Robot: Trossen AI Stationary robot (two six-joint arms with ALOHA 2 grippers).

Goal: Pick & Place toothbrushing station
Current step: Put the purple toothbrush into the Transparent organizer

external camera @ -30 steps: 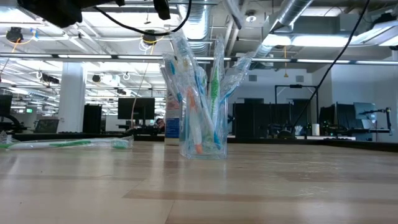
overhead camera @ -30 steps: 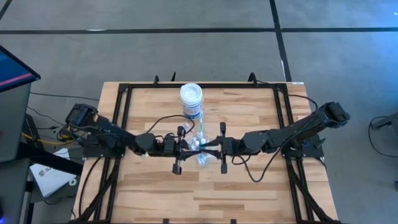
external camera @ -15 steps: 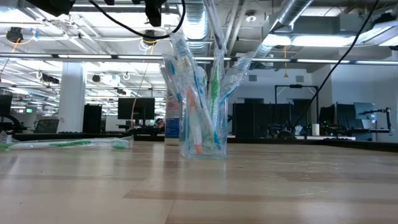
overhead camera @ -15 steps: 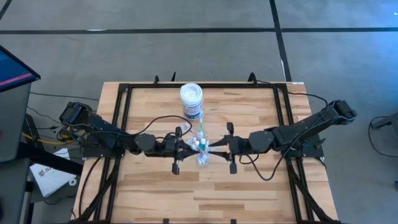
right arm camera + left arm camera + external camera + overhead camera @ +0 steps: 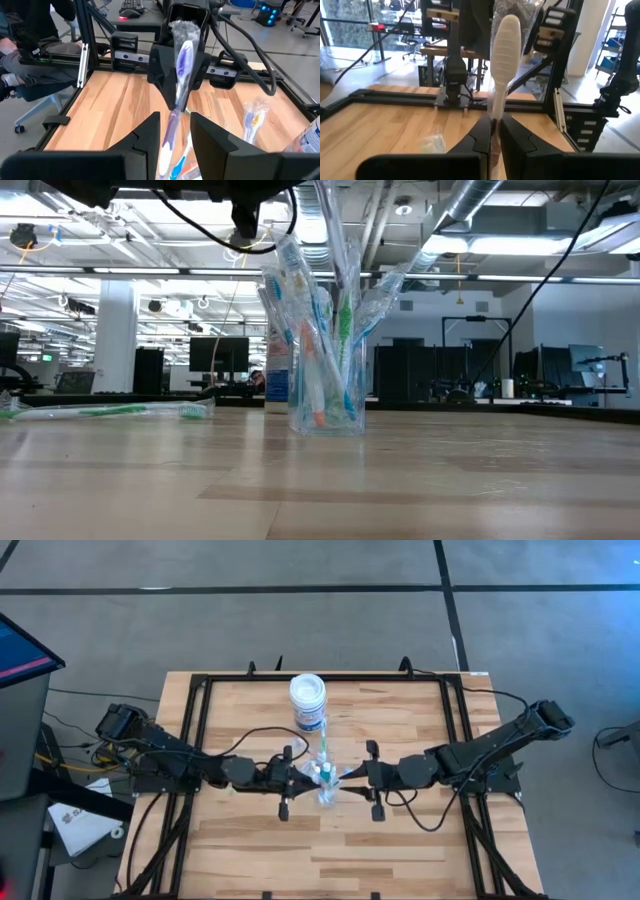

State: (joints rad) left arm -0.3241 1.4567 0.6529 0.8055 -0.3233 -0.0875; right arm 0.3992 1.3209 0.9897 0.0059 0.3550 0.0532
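I see the small clear plastic cup point(image 5: 327, 405) standing upright near the middle of the wooden counter point(image 5: 400, 830), stuffed with slim wrapped toothbrushes point(image 5: 318, 340) in blue, green, white and orange. From above, the cup point(image 5: 326, 785) sits directly between my two sets of fingers, which face each other across it.

The left gripper point(image 5: 494, 131) is clenched on a wrapped white toothbrush point(image 5: 503, 55); the handle is pinched between the two dark fingers point(image 5: 481, 132) and the brush rises upright beyond the tips. In the overhead picture the left gripper point(image 5: 303, 776) is just beside the cup on its left.

The right gripper point(image 5: 175, 131) has its fingers point(image 5: 150, 131) spread apart, released, with a wrapped toothbrush showing purple-blue point(image 5: 181, 67) standing in the gap between them; I cannot tell whether either finger touches it. Overhead, the right gripper point(image 5: 352, 777) is just beside the cup on the opposite side, fingertips pointing at the left arm's fingers.

Beyond the cup, away from both sets of fingers toward the counter's far edge, stands a larger white round jar with a blue label point(image 5: 308, 700). One more wrapped green and white toothbrush point(image 5: 105, 411) lies flat on the counter, well apart from the cup. In the right wrist view a seated person's dark sleeve point(image 5: 22, 47) shows off the counter.
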